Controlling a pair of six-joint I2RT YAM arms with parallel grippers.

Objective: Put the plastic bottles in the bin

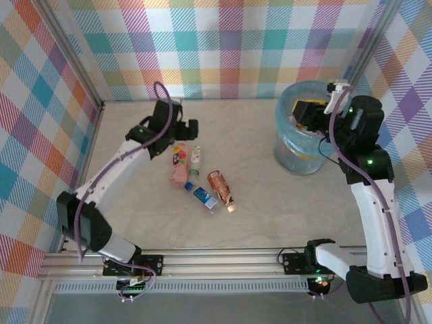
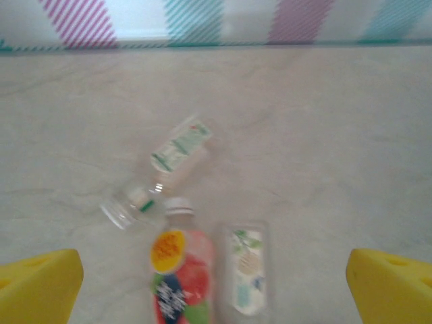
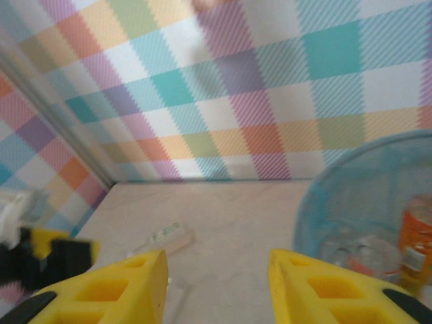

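Entry: bin, blue-lined, holds at least one orange bottle; right gripper above the bin's rim, fingers parted, nothing between them; left gripper well apart from the bin, spread wide and empty over the remaining plastic bottles, which lie close together on the table. Hazard: a closing finger may nudge a neighbouring bottle, rolling it farther from the bin.

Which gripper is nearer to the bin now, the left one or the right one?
Right. The right gripper hangs just above the rim of the bin, while the left gripper is far off across the table, above the bottles lying there.
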